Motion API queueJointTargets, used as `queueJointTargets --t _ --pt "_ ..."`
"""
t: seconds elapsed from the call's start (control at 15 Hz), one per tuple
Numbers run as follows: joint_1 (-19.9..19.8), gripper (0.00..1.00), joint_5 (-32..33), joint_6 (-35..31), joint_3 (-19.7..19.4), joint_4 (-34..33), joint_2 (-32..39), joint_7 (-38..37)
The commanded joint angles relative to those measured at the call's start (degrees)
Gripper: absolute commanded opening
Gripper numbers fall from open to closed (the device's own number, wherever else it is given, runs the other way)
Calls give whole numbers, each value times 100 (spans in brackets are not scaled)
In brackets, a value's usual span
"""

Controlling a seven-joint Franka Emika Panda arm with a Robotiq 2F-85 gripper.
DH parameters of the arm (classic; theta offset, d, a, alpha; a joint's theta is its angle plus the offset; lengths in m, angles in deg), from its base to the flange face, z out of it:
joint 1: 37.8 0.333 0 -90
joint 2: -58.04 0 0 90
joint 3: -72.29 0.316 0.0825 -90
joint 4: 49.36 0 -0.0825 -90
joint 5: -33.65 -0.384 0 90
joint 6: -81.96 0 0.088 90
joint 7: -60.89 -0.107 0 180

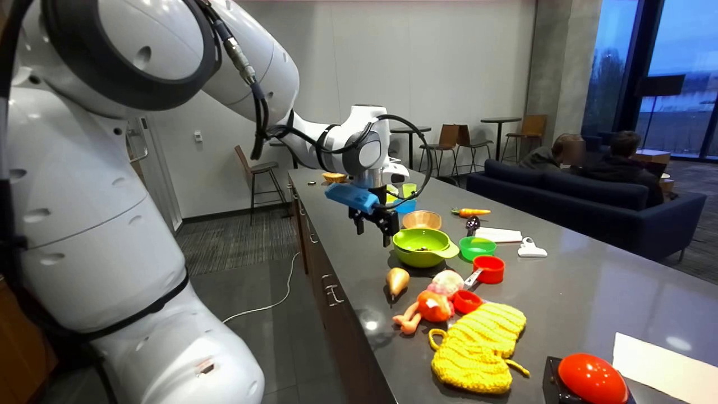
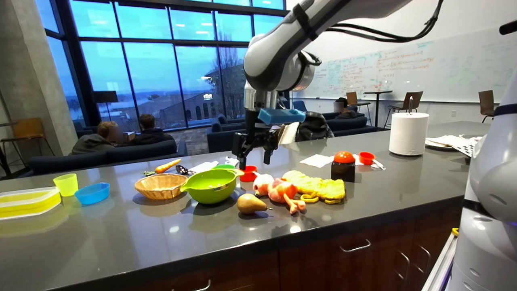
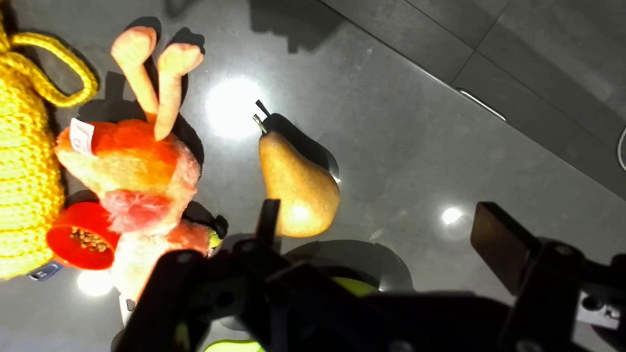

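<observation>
Plainly, the claw [image 3: 382, 221] is spread wide and pinches nothing; it hangs above the desk [image 3: 401, 161], pointing down, an attitude that leaves the wrist view a clean look at what lies below. Nearest to it are the green bowl [image 2: 212, 193] and the pear [image 3: 301, 193]. The bowl stands upright on its base, which presumably stops the dark bits [image 1: 423, 248] seen inside from spilling. The pear lies on its side near the bowl, stem pointing away from it; so round-bottomed a fruit would probably not balance upright.

Next comes a plush toy [image 3: 137, 164], sprawled with its legs out straight, as a limp thing would settle. Just beside it, a small red cup [image 3: 93, 215] has its mouth up, likely so its grains [image 3: 89, 239] stay in; whether cup and toy touch, I cannot tell. Across the bowl from the pear, a wicker basket [image 2: 161, 193] sits open upward. Past the toy, a yellow knitted piece [image 1: 477, 348] lies flat, too soft, I think, to stand.

Farther along the desk, a paper towel roll [image 2: 408, 135] stands on end, apparently threaded on the metal rod [image 2: 410, 105] poking out of its top. Well beyond, a dark sofa [image 1: 544, 207] turns its back to the desk, perhaps to give the windows [image 1: 687, 56] to whoever sits there.
</observation>
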Motion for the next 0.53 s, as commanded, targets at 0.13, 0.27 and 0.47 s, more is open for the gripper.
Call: queueJointTargets --t 0.13,0.27,0.47 --pt "73 100 -30 32 -84 -98 198 51" --pt "69 100 -83 53 -115 -143 391 135" --pt "53 100 -214 19 -184 -197 714 320"
